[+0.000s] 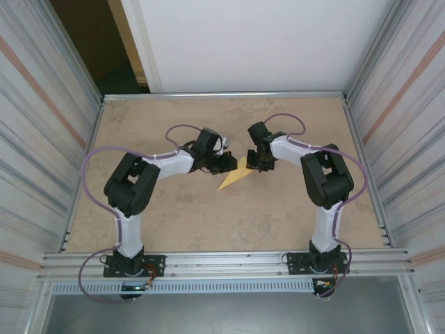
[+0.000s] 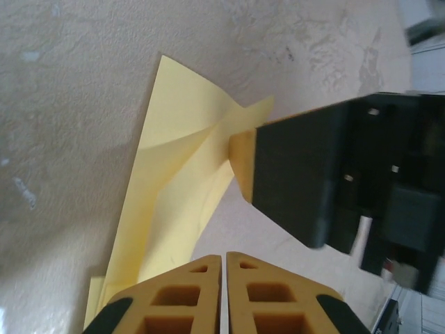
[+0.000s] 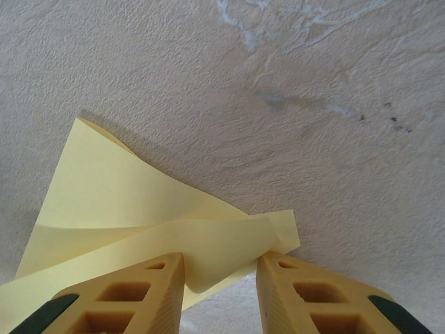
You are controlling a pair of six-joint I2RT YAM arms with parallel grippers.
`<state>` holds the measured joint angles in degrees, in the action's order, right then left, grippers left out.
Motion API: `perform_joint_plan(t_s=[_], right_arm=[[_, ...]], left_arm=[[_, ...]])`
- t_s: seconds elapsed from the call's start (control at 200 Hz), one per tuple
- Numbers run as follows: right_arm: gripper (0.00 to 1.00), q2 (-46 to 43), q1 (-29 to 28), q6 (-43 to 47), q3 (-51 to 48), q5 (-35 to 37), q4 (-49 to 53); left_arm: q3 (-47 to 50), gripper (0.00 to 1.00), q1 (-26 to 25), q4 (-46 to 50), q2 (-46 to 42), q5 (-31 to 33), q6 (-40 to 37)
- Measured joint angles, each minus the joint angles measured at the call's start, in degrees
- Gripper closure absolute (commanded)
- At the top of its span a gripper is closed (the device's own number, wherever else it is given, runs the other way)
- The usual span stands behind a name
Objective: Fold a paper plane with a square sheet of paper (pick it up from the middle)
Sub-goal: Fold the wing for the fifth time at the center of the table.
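Right wrist view is showing the right hand spread, straddling the raised flap at the tip of the folded yellow sheet. It is lying on the counter, long axis running near-leftward, with the left hand pressed together just beside it.

Top view: far end of paper partly hidden under right gripper; folds too small to read. 2 wrist views crop its other end, seemingly the tip.
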<state>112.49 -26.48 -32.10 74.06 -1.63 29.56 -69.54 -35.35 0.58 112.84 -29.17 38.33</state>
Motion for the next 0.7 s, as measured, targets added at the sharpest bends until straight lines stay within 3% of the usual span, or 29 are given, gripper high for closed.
perform_joint_plan(t_s=[0.697], right_arm=[[0.64, 0.04, 0.26, 0.02, -0.02, -0.52, -0.09]], left_arm=[[-1.6, 0.91, -0.66, 2.99, 4.94, -0.33, -2.32]])
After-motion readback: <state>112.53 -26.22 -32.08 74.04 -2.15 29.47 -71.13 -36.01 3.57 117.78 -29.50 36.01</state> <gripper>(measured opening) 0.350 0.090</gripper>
